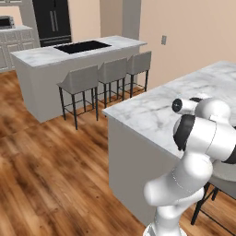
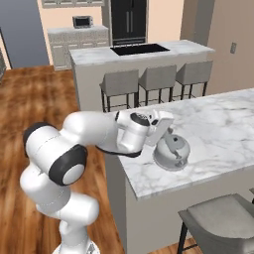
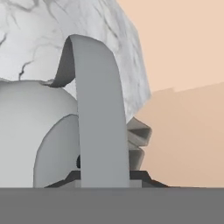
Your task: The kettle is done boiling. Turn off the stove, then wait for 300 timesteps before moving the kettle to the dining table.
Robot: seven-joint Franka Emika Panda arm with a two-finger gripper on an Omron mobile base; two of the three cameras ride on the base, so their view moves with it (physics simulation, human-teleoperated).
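Observation:
The small grey-white kettle [image 2: 172,153] is at the near left corner of the dining table [image 2: 223,124], on or just above the marble; I cannot tell which. My gripper [image 2: 166,134] reaches in from the left and is shut on the kettle's arched handle [image 3: 97,109]. In the hand view the handle band runs up between the fingertips, with the kettle [image 3: 26,131] body to its left. The stove [image 2: 140,48] is a black cooktop set in the far island, seen also as the stove [image 1: 83,46]. My arm hides the kettle where the dining table [image 1: 152,110] shows from the left.
Three grey stools [image 2: 156,77] line the island's near side. A grey chair [image 2: 218,218] stands under the dining table's near edge, right of my base. A black fridge [image 2: 129,20] and white cabinets stand at the back wall. Open wood floor [image 1: 55,161] lies to the left.

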